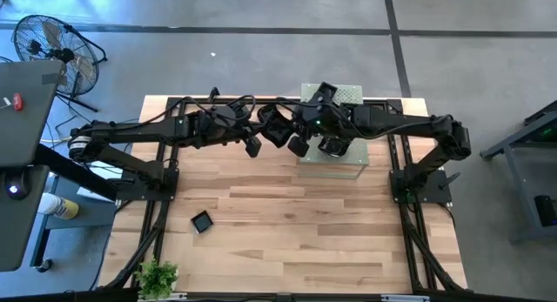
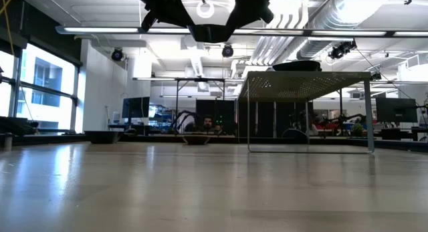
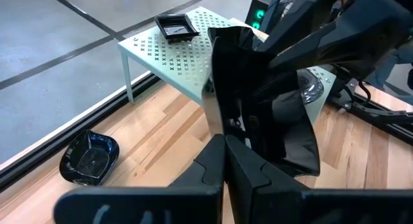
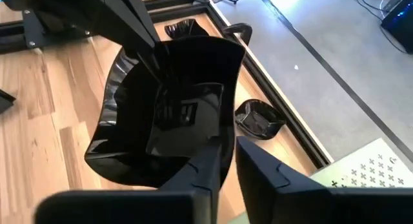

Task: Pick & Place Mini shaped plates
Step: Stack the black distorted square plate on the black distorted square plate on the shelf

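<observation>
A glossy black mini plate (image 4: 168, 114), squarish with a wavy rim, hangs on edge in the air between my two grippers, over the far middle of the table (image 1: 287, 206). My left gripper (image 3: 224, 162) is shut on one rim, and my right gripper (image 4: 227, 162) is closed on the opposite rim. Other mini plates rest on their bases. A square one (image 3: 175, 27) and another (image 3: 310, 88) sit on the pale green perforated board (image 3: 187, 56). Two wavy ones (image 4: 258, 117) (image 4: 187, 27) lie on the wood by the far rail, and a small square one (image 1: 202, 221) lies at the near left. My left gripper pinches the plate's rim (image 3: 222, 124) between its two fingers, which slant slightly downward from the table's left. The plate stands on edge beyond the fingertips, clear of the table. My right gripper has the opposite rim (image 4: 222, 143) between its two fingers, coming at a downward slant from the table's right. The plate's hollow face is turned toward its camera.
The perforated board stands on thin legs (image 2: 304, 78) at the far right of middle, just beside both grippers. Black frame rails (image 1: 165, 197) run along the table's sides and far edge. A small plant (image 1: 157, 276) sits at the near left corner. The wood in the middle and near part is bare.
</observation>
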